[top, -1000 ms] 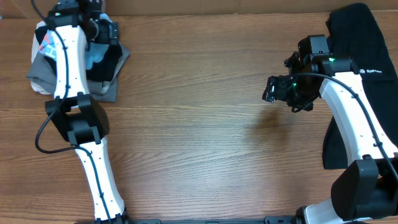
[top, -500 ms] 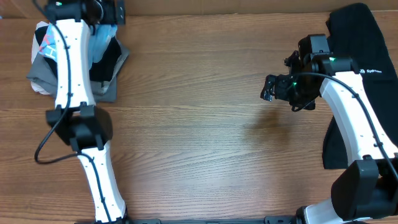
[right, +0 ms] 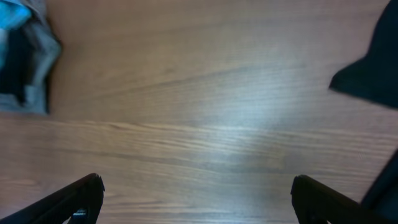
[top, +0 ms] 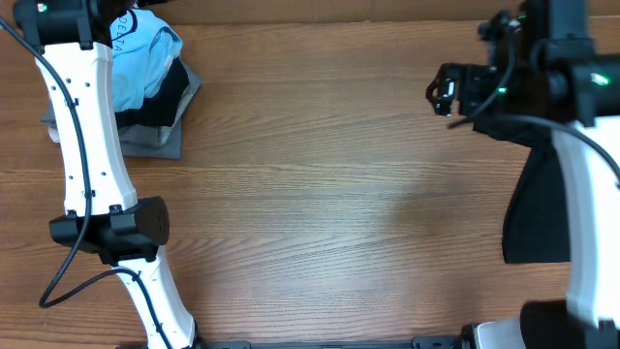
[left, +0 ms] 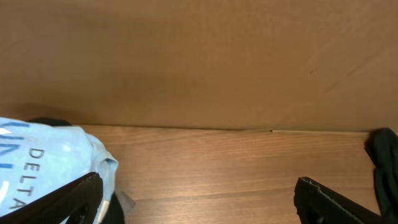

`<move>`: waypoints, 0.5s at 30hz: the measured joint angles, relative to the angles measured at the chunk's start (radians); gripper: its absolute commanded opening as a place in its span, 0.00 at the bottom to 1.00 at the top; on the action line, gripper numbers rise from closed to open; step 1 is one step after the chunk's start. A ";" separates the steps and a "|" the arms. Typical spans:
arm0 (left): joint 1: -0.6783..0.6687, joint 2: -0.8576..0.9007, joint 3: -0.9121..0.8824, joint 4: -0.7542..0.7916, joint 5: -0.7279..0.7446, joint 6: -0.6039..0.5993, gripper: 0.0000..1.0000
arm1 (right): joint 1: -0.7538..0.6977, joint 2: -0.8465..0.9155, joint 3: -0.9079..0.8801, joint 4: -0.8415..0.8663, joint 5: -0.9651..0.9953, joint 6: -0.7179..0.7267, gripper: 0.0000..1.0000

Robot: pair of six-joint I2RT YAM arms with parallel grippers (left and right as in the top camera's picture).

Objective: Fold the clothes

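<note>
The light-blue T-shirt (top: pixel 145 48) with white print lies bunched on top of a pile of folded clothes (top: pixel 155 131) at the far left. In the left wrist view it (left: pixel 43 162) sits just left of my left gripper (left: pixel 199 205), which is open, empty and raised above the table. The black garment (top: pixel 528 218) lies at the right edge, partly hidden by my right arm. My right gripper (top: pixel 444 92) hovers open and empty over bare wood. Its wrist view (right: pixel 196 202) shows the black garment (right: pixel 373 68) at the upper right.
The pile holds black and grey folded pieces under the blue shirt, seen far off in the right wrist view (right: pixel 25 62). A brown wall (left: pixel 199 62) stands behind the table's far edge. Bare wooden tabletop (top: pixel 329 184) lies between the pile and the black garment.
My left arm has lifted and drawn back to the far left, uncovering the light-blue shirt on the pile. My right arm has risen and moved toward the far edge.
</note>
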 measured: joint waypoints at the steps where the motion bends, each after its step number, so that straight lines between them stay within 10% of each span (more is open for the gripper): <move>1: -0.001 0.002 0.000 -0.002 0.003 -0.003 1.00 | 0.000 -0.016 0.028 -0.019 0.000 -0.002 1.00; 15: -0.001 0.002 0.000 -0.002 0.014 -0.019 1.00 | 0.000 -0.225 0.116 -0.178 -0.007 -0.011 1.00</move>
